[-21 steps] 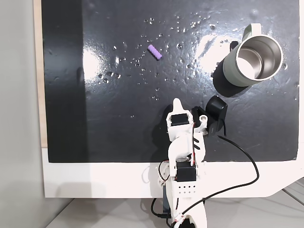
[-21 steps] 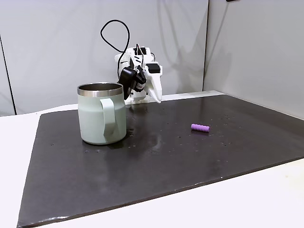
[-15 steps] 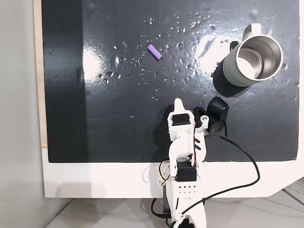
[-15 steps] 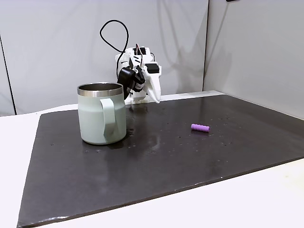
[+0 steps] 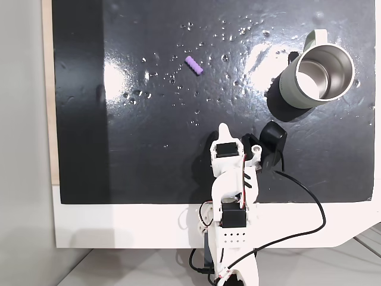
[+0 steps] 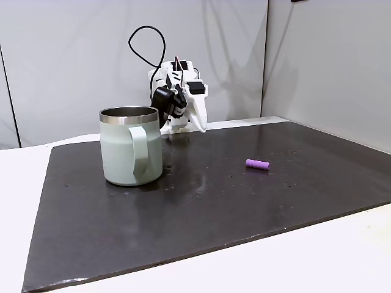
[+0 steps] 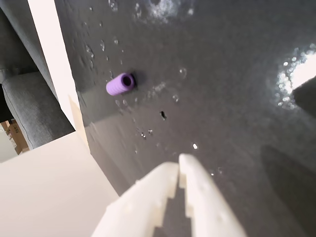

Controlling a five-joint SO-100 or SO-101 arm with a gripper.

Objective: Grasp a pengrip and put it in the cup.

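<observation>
Black mat point(image 5: 149, 149) lies open between pengrip point(image 5: 193, 65), tool point(image 7: 178, 167).

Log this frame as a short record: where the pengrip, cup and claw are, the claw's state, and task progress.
pengrip: lying on the black mat, apart from everything
cup: upright on the mat, no pengrip visible inside
claw: shut, empty, near the arm's base, short of the pengrip
progress: grasp not yet made
</observation>
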